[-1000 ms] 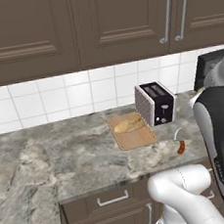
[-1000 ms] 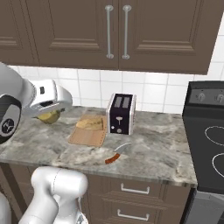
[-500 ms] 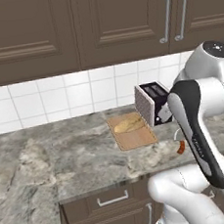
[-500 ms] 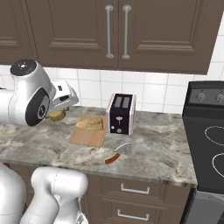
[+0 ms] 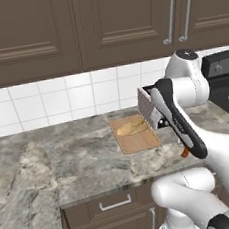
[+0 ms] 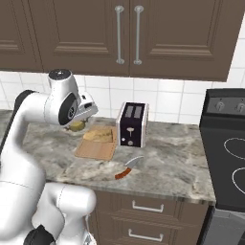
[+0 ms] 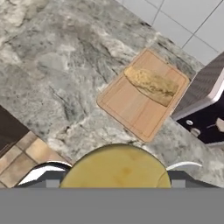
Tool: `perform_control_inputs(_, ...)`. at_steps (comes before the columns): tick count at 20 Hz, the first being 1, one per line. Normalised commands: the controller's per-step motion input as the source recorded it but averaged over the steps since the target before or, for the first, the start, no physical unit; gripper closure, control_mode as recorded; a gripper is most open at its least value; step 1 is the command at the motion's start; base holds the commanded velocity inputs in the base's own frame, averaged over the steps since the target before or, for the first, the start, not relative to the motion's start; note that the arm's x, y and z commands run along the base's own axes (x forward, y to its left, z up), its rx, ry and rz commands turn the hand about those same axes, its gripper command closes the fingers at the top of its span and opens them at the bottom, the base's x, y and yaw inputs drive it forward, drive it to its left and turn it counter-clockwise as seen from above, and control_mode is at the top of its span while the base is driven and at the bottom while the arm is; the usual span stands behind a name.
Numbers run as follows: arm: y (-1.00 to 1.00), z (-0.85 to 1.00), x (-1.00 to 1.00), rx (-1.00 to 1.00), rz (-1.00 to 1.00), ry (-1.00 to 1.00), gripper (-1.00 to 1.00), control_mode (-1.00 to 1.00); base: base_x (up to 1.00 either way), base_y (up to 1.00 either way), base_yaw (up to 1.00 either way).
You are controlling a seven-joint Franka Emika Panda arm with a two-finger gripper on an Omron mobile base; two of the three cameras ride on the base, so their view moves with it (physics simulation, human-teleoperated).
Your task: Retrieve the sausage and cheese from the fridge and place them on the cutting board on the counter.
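Above the counter (image 5: 66,162) I'm carrying the cheese (image 7: 114,167), fingers clamped on it, toward the cutting board (image 7: 142,103); placing it remains

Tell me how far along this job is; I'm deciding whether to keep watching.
Done: the pale yellow rounded cheese chunk is out of the fridge. In hand: the fingers grip it above the grey marbled counter, short of the light tan wooden cutting board, which bears a tan bread-like piece. Left: set the cheese down, then fetch the sausage; none lies on the board.
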Motion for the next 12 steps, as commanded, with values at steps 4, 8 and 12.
perform_control_inputs(4, -0.16, -0.78, 0.96, -0.08, 0.04, 0.03, 1.0, -1.0, 0.0, 0.0, 0.0)
perform_control_inputs(8, -0.12, -0.86, 1.0, -0.06, 0.04, 0.0, 1.0, -1.0, 0.0, 0.0, 0.0)
perform_control_inputs(12, -0.08, -0.79, 1.0, -0.02, 0.06, 0.01, 1.0, -1.0, 0.0, 0.0, 0.0)
